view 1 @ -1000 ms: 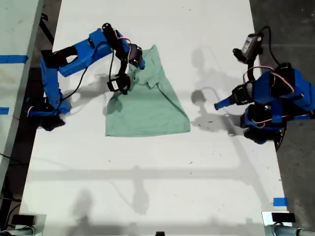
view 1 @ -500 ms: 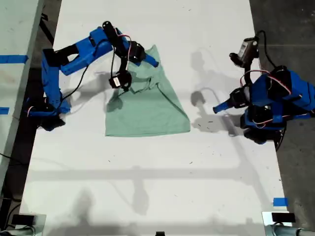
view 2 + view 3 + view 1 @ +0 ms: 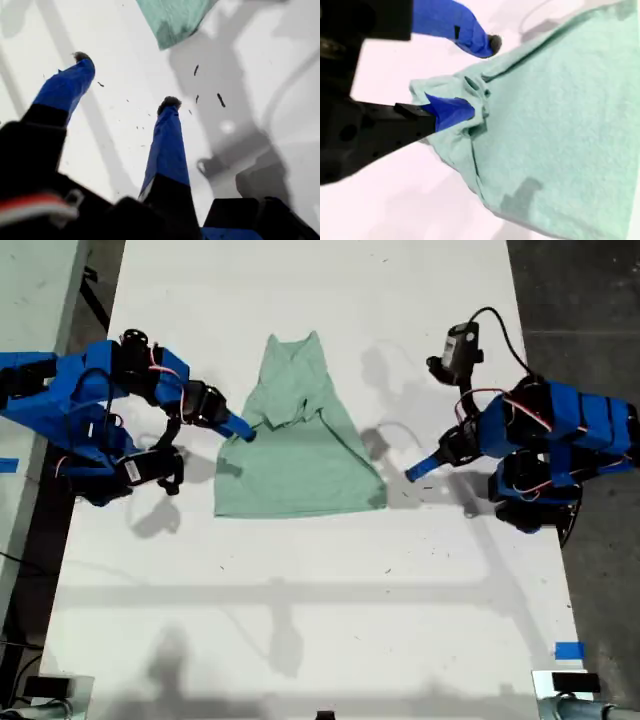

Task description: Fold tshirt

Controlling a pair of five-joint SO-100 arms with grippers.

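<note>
The tshirt [image 3: 300, 445] lies partly folded mid-worktop [image 3: 320, 620], tapering to the far end. My second claw [image 3: 470, 75] gapes at its left edge (exterior view); my first claw [image 3: 125, 80] hangs open, empty. More folds remain, I judge.

Tshirt [image 3: 300, 455]: pale mint-green cloth, partly folded into a rough wedge, narrow end toward the exterior view's top, broad straight hem toward its bottom, creased and bunched across its middle, lying flat.
</note>
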